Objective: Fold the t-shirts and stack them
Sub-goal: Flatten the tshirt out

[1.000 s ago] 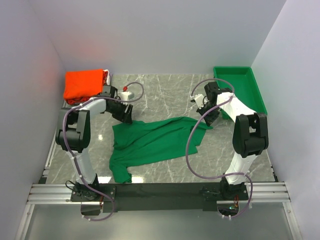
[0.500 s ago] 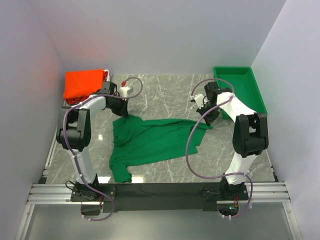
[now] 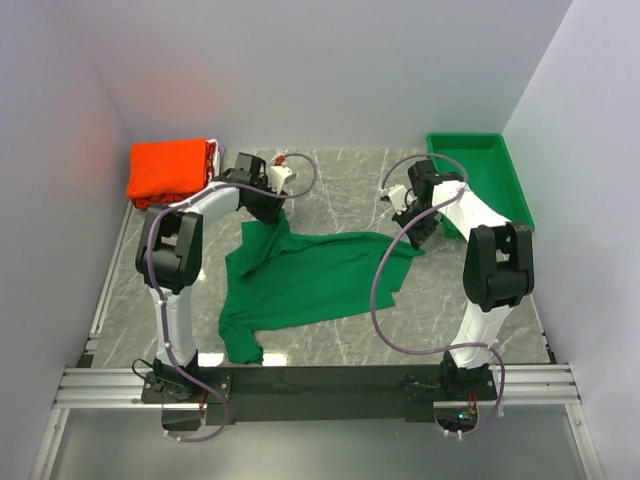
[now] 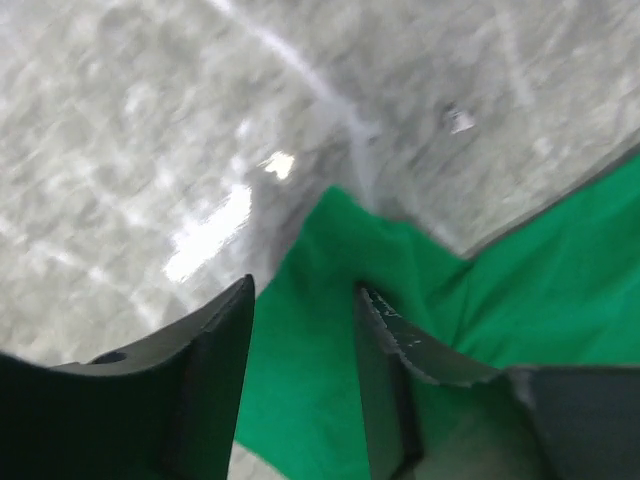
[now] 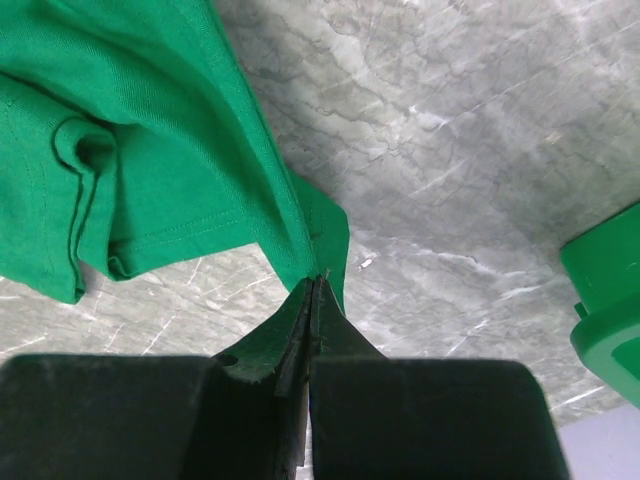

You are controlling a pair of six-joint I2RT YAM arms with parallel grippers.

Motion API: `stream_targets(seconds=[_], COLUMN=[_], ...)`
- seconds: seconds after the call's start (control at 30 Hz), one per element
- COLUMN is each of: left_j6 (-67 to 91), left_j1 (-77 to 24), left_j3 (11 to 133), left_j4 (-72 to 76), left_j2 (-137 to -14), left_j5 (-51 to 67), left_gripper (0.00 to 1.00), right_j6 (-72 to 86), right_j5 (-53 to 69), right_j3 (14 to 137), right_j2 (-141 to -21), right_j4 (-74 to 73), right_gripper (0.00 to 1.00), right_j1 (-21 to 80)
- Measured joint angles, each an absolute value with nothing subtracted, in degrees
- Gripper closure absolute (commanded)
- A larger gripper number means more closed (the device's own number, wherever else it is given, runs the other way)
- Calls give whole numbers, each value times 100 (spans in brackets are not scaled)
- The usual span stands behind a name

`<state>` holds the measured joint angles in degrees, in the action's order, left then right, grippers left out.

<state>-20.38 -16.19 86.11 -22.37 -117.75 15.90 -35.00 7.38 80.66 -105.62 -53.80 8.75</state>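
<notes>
The dark green t-shirt (image 3: 310, 280) lies spread and rumpled on the marble table. My left gripper (image 3: 274, 206) is at its far left corner, which is drawn up into a peak. In the left wrist view the fingers (image 4: 305, 290) stand a narrow gap apart with green cloth (image 4: 310, 400) filling the gap. My right gripper (image 3: 418, 232) is shut on the shirt's right edge. The right wrist view shows the tips (image 5: 313, 282) pinching a green fold (image 5: 150, 150). The orange-red t-shirts (image 3: 168, 168) lie folded in the far left corner.
A rigid green plastic tray (image 3: 482, 180) stands at the far right, its corner also in the right wrist view (image 5: 610, 300). Walls close in the table on the left, back and right. The green shirt's far edge lies between the grippers.
My left gripper has moved right and away from me, pulling the green shirt's far left corner with it. The right gripper has stayed almost in place, still shut on the cloth.
</notes>
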Motion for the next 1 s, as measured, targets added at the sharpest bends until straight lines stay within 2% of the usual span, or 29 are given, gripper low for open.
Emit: stream_targets(seconds=[0.33, 0.7, 0.87, 1.0], left_j6=[-1992, -1658, -1507, -1426], left_j1=[-558, -687, -683, -698], left_j3=[8501, 8195, 8101, 8079], left_j4=[-2344, -2622, -2644, -2596], left_j2=[-11231, -11351, -11557, -11579], left_j5=[1367, 1240, 1155, 1118], left_gripper=[48, 49, 53, 52], right_j6=[-3503, -3334, -3286, -3288], right_j5=[760, 812, 803, 784], right_j3=[8073, 8449, 8514, 8514], right_j2=[-10565, -10873, -11008, -11008], right_j4=[-5446, -5572, -5616, -5634], right_gripper=[100, 100, 100, 100], right_j1=[875, 875, 875, 875])
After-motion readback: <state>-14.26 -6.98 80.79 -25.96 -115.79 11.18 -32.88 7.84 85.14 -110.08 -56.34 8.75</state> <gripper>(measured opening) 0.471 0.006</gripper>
